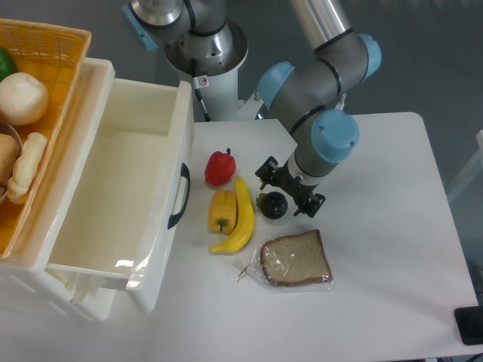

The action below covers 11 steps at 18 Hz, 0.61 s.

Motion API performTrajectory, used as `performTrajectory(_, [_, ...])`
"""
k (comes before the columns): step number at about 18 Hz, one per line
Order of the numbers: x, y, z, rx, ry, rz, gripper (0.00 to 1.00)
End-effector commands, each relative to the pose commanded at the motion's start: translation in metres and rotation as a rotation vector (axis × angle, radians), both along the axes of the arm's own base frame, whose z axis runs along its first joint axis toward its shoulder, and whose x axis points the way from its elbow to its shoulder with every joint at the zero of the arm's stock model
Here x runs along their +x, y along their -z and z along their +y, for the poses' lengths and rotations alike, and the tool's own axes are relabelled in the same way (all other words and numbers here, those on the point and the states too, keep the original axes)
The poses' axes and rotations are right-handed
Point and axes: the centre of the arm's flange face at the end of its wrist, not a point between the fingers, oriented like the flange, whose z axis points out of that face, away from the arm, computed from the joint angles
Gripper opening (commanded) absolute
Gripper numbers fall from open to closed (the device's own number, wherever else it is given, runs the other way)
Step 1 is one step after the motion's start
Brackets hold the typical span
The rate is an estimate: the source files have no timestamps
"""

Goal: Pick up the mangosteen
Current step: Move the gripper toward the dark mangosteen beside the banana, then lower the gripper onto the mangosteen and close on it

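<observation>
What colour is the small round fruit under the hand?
Glossy near-black round mangosteen with a green cap, seen in the fixed camera view.

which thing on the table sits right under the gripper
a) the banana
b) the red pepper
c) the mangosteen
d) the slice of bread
c, the gripper hangs directly over the small dark mangosteen, while the red pepper and banana lie off to its side by the drawer and the bagged bread slice lies nearer the front edge of the table.
</observation>
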Motion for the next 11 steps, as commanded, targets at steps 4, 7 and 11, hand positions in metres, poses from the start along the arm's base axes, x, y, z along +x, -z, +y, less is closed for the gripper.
performTrajectory(4, [0.003,0.009,0.007,-0.004,0.01,0.004,1.0])
performTrajectory(7, [0.005,0.014,0.012,-0.004,0.018,0.005,1.0])
performTrajectory(11, [0.011,0.024,0.015,-0.041,0.041,0.007,1.0])
